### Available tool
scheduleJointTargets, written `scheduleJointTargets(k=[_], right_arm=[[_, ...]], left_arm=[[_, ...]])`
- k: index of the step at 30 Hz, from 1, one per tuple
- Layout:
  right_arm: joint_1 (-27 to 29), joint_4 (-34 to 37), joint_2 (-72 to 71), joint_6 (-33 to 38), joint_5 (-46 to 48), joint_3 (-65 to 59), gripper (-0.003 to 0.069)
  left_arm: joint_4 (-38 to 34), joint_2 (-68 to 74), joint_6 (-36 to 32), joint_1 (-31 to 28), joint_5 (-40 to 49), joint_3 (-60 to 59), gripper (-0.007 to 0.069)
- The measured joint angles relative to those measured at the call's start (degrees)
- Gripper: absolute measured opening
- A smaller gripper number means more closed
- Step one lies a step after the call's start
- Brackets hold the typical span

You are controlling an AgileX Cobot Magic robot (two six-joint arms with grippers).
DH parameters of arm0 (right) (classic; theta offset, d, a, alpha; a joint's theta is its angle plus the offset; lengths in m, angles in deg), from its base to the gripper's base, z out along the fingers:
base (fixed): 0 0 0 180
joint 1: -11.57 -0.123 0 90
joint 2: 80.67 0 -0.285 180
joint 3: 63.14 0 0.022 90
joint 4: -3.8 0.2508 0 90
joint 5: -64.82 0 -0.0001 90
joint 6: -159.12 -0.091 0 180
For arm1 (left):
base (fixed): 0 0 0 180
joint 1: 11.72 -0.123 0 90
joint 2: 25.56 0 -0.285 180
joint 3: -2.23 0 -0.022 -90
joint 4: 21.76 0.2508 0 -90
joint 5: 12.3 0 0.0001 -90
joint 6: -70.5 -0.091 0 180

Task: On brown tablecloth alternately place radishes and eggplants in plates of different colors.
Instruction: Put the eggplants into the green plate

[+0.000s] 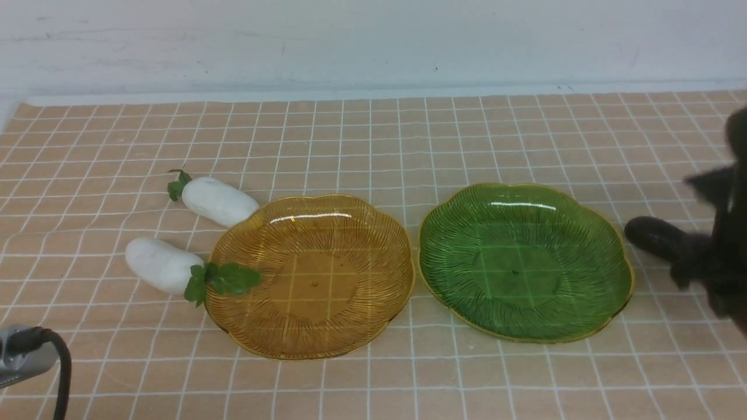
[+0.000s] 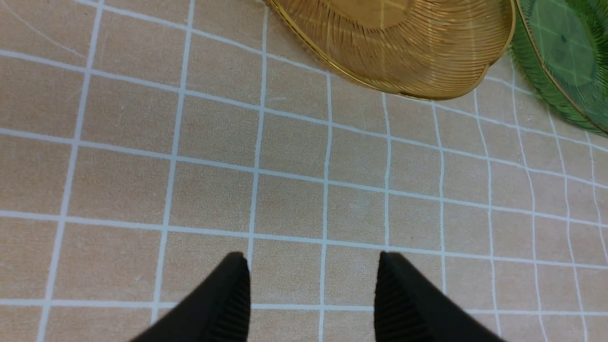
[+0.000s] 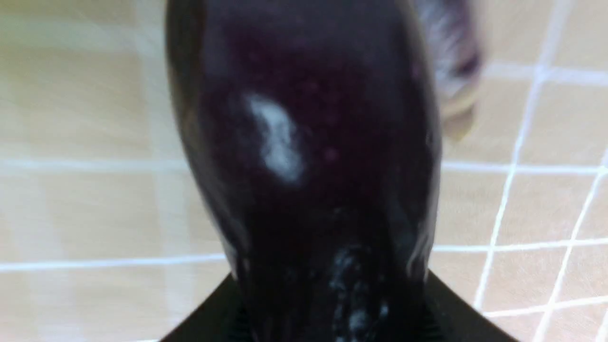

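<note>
Two white radishes lie on the brown tablecloth (image 1: pixel 373 140) at the left, one (image 1: pixel 219 201) touching the amber plate's (image 1: pixel 309 326) far-left rim, the other (image 1: pixel 163 265) with its green leaves over the left rim. The green plate (image 1: pixel 525 318) stands empty to its right. My right gripper (image 1: pixel 709 262), blurred at the far right, is shut on a dark purple eggplant (image 1: pixel 659 238). It fills the right wrist view (image 3: pixel 304 166), between the jaws of the gripper (image 3: pixel 330 280). My left gripper (image 2: pixel 313 266) is open and empty over bare cloth.
A grey part of my left arm with a black cable (image 1: pixel 35 350) sits at the front left corner. The white wall (image 1: pixel 373 41) bounds the far edge of the cloth. A blurred purple and pale shape (image 3: pixel 453 71) lies beyond the held eggplant.
</note>
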Motion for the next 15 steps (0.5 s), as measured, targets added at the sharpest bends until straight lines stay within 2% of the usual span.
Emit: scheduleJointTargets(k=[3, 4, 5, 8, 13, 15], right_arm=[[0.0, 8.2, -5.1, 0.5, 0.4, 3.7, 0.0328], [0.0, 8.2, -5.1, 0.5, 0.4, 3.7, 0.0328], [-0.9, 16.5, -7.8, 2.3, -1.7, 4.4, 0.0328], [-3.8, 23.9, -7.4, 5.7, -6.8, 4.4, 0.0328], [-8.3, 25.9, -3.1, 8.5, -14.5, 4.4, 0.0332], [-8.7, 25.9, -1.9, 8.6, -16.0, 4.4, 0.0357]], left_arm=[[0.0, 0.0, 0.0, 0.0, 0.0, 0.0, 0.0336], [0.0, 0.0, 0.0, 0.0, 0.0, 0.0, 0.0336], [0.0, 0.0, -0.1, 0.0, 0.0, 0.0, 0.0336], [0.1, 0.0, -0.1, 0.0, 0.0, 0.0, 0.0336], [0.7, 0.0, -0.1, 0.0, 0.0, 0.0, 0.0336], [0.9, 0.0, -0.1, 0.0, 0.0, 0.1, 0.0336]])
